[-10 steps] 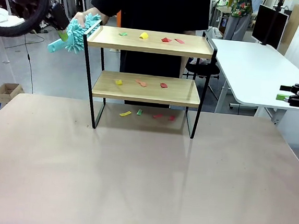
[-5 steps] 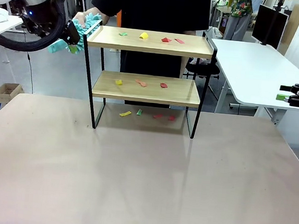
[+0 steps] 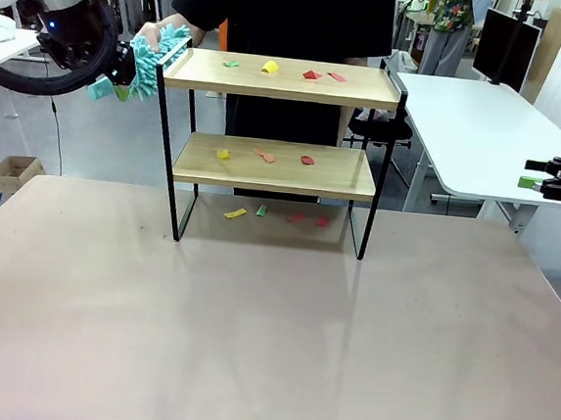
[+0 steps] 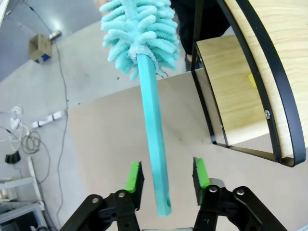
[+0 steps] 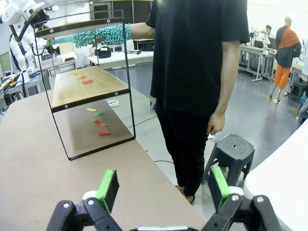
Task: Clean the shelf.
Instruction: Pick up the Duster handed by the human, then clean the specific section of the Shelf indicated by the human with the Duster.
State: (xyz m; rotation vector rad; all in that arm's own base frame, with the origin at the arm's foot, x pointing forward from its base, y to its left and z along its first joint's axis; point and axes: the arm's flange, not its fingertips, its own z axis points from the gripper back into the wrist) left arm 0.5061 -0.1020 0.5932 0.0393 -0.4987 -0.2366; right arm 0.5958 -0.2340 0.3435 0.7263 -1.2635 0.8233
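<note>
Up beside the top-left corner of the two-tier light-wood, black-framed shelf (image 3: 282,80) on the bench (image 3: 271,317), the left pincer (image 4: 167,175) straddles the fluffy teal duster (image 4: 149,96). Pads apart, not yet clamping! The handle runs crosswise to the fingers. The right pincer (image 5: 161,190) gapes, well away.

tbl (image 3: 249,345): shelf (image 3: 274,166) + scraps (image 3: 235,213) | shelf: scraps on both tiers

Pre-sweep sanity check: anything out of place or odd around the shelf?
Coloured scraps lie strewn on both boards of the shelf and on the table under it. The teal duster has its handle loose between the pads of the left pincer, a gap on one side, while a person's hand holds its fluffy head.
</note>
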